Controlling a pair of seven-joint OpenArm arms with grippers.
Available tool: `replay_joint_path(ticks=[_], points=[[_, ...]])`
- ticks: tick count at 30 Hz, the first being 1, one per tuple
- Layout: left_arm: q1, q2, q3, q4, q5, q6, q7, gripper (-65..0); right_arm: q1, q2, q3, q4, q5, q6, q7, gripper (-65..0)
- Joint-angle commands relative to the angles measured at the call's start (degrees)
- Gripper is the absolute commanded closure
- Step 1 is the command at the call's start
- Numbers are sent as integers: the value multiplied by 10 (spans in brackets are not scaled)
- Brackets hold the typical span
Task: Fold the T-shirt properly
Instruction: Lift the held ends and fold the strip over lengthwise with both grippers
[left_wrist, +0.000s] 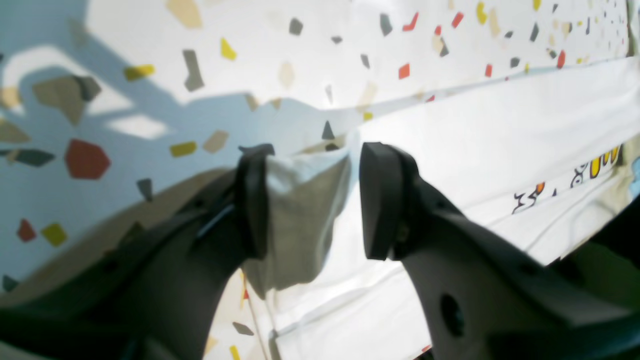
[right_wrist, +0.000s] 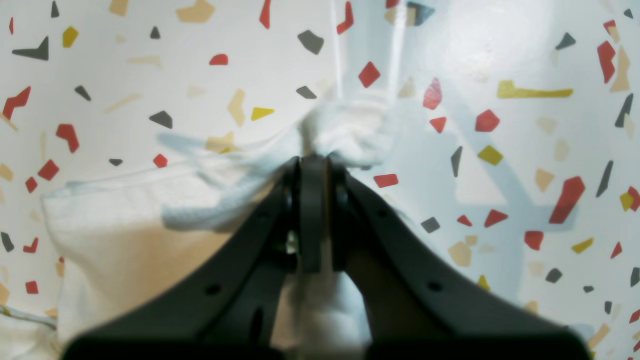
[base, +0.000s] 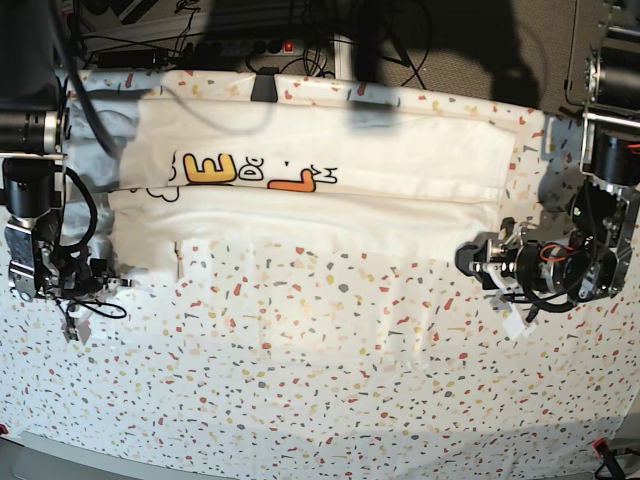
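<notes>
Pincer jaws on the right arm (right_wrist: 314, 165) clamp a bunched corner of the large white cotton T-shirt (base: 330, 190), likely to drag that edge into a fold; the left pincer (left_wrist: 310, 200) gapes, cloth loose between its jaws. Folded lengthwise, the shirt lies across the far half of the speckled table (base: 320, 390), an orange "E" and "L" legible.

Bright overhead light, bluish shadows, wrist views blurred, perhaps overexposed near edges
</notes>
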Motion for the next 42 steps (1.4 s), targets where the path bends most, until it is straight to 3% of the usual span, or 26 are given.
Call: replay_joint_path(ticks=[1, 8, 15, 24, 30, 36, 42], points=[[-19, -7, -4, 11, -12, -5, -5, -268, 15, 8, 1, 4, -3, 2, -2, 0], [-19, -7, -4, 13, 6, -5, -11, -236, 15, 8, 1, 4, -3, 2, -2, 0], [-26, -7, -4, 13, 14, -6, -15, 0, 15, 8, 1, 4, -3, 2, -2, 0], [-28, -7, -4, 16, -3, -33, -8, 0, 15, 10, 1, 10, -3, 3, 15, 0], [-19, -20, -4, 44, -29, -45, 0, 0, 12, 30, 1, 61, 2, 70, 8, 0], [26, -27, -4, 142, -22, -46, 4, 0, -26, 60, 1, 106, 37, 112, 2, 0], [91, -27, -4, 251, 14, -29, 6, 0, -104, 89, 1, 216, 81, 124, -12, 0]])
